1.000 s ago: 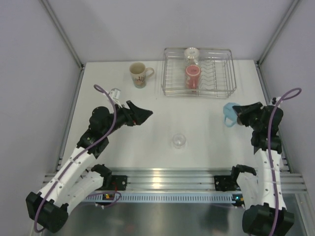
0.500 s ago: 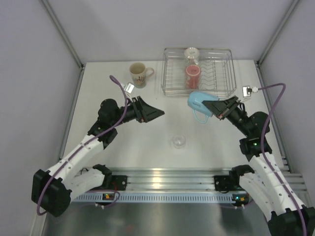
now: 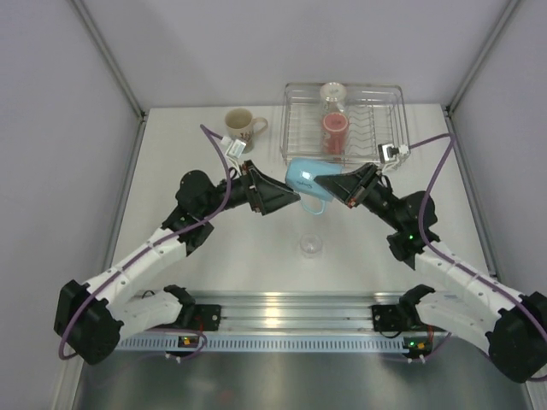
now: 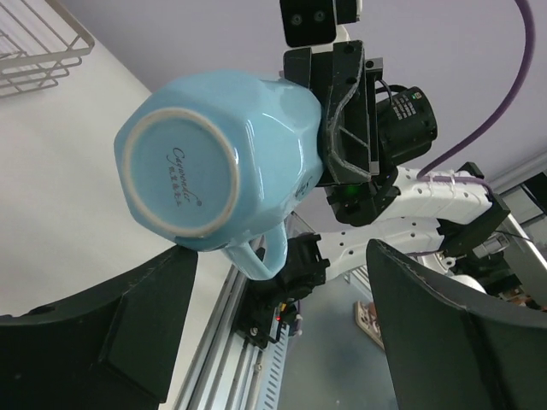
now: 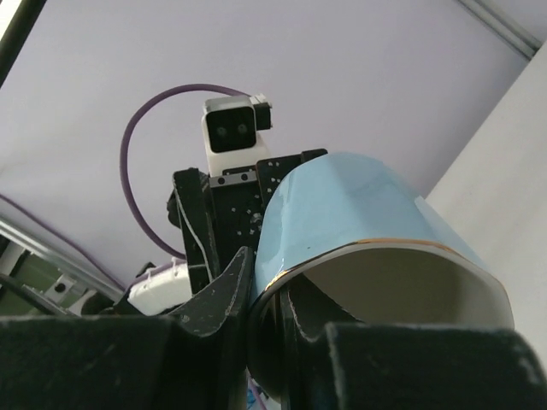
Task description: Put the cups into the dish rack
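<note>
My right gripper (image 3: 344, 190) is shut on the rim of the light blue cup (image 3: 306, 178) and holds it on its side in the air over the middle of the table. In the right wrist view one finger (image 5: 220, 301) is outside the cup (image 5: 359, 213) and the other inside. My left gripper (image 3: 288, 202) stands open just left of the cup; its wrist view faces the cup's base (image 4: 181, 175), above and between its fingers (image 4: 102, 333). The dish rack (image 3: 376, 85) at the back holds a red tumbler (image 3: 333, 132) and a clear glass (image 3: 332, 92).
A cream floral mug (image 3: 240, 125) stands at the back, left of the rack. A small clear glass (image 3: 310, 245) sits on the table below the held cup. A metal rail (image 3: 291, 307) runs along the near edge. A corner of the rack (image 4: 43, 51) shows in the left wrist view.
My right arm has swung the blue cup from the right side of the table up and left to the middle. My left arm has reached right to meet it, its jaws still wide.
</note>
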Tool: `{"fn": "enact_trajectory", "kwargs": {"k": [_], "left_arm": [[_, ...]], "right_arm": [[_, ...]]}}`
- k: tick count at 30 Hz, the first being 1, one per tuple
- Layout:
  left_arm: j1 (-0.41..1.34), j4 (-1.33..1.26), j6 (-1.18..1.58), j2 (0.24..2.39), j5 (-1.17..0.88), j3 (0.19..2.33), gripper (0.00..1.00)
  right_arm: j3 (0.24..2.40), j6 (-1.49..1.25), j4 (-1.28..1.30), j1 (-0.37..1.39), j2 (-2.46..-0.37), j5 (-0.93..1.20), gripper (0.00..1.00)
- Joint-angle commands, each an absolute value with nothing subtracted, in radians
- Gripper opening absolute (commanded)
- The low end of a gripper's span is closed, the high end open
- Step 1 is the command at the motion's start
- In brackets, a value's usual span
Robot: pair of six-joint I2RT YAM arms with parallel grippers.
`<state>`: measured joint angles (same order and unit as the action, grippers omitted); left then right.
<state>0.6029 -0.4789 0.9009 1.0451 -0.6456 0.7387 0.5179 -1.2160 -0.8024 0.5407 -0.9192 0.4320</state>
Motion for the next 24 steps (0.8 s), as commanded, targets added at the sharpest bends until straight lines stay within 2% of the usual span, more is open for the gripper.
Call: {"fn": "enact_trajectory", "kwargs": {"k": [1, 13, 24], "left_arm": [[0.621, -0.592, 0.897, 1.068, -0.676, 0.778, 0.85], [0.646, -0.624, 0.885, 1.046, -0.672, 0.741, 0.83], [0.692, -0.686, 0.943, 1.094, -0.687, 0.752, 0.70]], "right_arm": [[0.597, -1.224, -1.083, 0.607, -0.949, 0.397, 0.00], [0.670, -1.221, -1.143, 0.661, -1.054, 0.385, 0.00], [0.654, -1.246, -1.239, 0.681, -1.144, 0.388, 0.00]]}}
